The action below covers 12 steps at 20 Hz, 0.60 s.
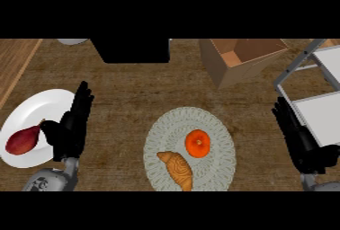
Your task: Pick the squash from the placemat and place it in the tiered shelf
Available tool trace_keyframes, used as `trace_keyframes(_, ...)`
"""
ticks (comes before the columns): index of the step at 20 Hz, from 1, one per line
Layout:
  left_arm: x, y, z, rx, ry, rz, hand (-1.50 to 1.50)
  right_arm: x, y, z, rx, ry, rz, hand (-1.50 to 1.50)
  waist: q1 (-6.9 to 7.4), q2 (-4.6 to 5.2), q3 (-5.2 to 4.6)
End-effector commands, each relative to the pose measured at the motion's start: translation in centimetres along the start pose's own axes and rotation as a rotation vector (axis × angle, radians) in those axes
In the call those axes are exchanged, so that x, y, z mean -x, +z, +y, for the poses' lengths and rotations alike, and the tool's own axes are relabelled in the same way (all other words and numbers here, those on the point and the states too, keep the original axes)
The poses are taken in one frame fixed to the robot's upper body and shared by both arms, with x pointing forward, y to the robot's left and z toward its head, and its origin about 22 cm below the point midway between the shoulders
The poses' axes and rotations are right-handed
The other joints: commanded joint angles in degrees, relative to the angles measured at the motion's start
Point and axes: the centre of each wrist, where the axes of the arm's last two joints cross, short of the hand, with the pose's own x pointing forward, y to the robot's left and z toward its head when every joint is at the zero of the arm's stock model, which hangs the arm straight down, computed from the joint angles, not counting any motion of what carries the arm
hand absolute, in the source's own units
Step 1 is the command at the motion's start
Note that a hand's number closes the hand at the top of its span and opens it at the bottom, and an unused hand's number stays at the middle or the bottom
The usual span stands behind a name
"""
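Note:
An orange round squash lies on the pale round placemat in the middle of the counter, beside a brown croissant. The tiered shelf, grey-framed with white levels, stands at the right edge. My right hand is open with straight fingers, just in front of the shelf and well right of the squash. My left hand is open at the left, fingers up, overlapping the edge of a white plate. Neither hand touches the squash.
The white plate at the left holds a dark red pear-shaped fruit. An open cardboard box stands at the back right, a black block at the back centre. A lighter wooden strip runs at the far left.

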Motion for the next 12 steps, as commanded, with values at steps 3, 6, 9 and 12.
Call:
trace_keyframes(3, 0.5, -1.4, -0.4, 0.103, -0.066, -0.056, 0.0, -3.7, -5.2, 3.4, -0.189, -0.006, -0.054, -1.5, 0.58, 0.45, -0.45)
trace_keyframes(6, -2.2, -2.3, 0.0, 0.21, -0.15, -0.129, 0.0, -8.1, -8.2, 6.1, -0.362, -0.033, -0.114, -1.5, 1.85, 0.52, -0.43)
trace_keyframes(9, -0.5, -0.7, -1.1, 0.198, -0.107, -0.068, 0.0, -4.2, -5.8, -1.0, -0.07, 0.312, -0.066, 1.5, -0.1, 0.23, -1.95)
trace_keyframes(12, -0.6, -0.2, -2.0, 0.287, -0.103, -0.085, 0.0, -0.2, -6.1, 3.6, 0.161, 0.283, -0.074, 1.5, 1.91, 0.76, -0.4)
